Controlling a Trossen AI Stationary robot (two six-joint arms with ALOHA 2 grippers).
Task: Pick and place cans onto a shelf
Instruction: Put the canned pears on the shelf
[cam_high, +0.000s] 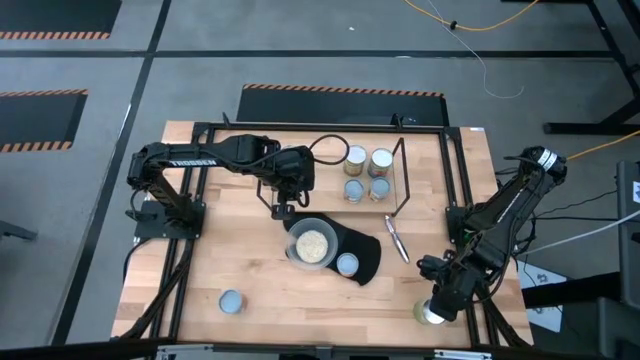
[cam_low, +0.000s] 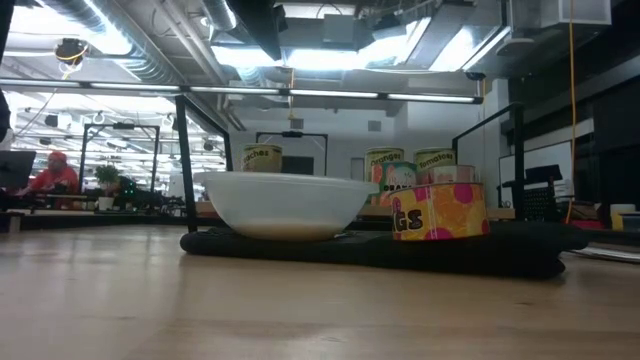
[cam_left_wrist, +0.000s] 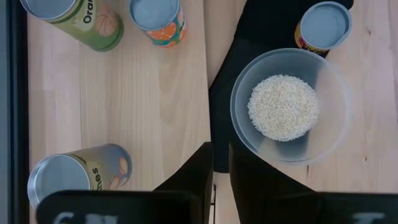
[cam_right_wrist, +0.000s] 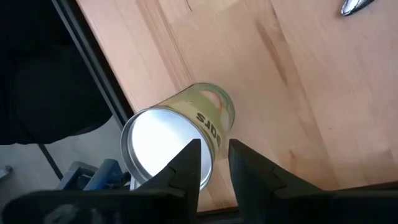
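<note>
Five cans (cam_high: 367, 172) stand upright inside the black rod shelf (cam_high: 403, 178) at the far middle; three of them show in the left wrist view (cam_left_wrist: 157, 18). One can (cam_high: 347, 264) stands on the black mat (cam_high: 372, 258), one (cam_high: 231, 301) stands at the near left, and one (cam_high: 430, 314) stands at the near right corner. My left gripper (cam_high: 283, 208) hovers between the shelf and the bowl, with its fingers (cam_left_wrist: 200, 174) close together and empty. My right gripper (cam_high: 442, 300) hangs just over the corner can (cam_right_wrist: 180, 134), with its fingers (cam_right_wrist: 186, 165) close together above the can's silver top.
A clear bowl of pale grains (cam_high: 312, 243) sits on the mat's left part and stands large in the low view (cam_low: 285, 205). A silver utensil (cam_high: 397, 240) lies right of the mat. Black frame rails (cam_high: 455, 180) run along the table's edges.
</note>
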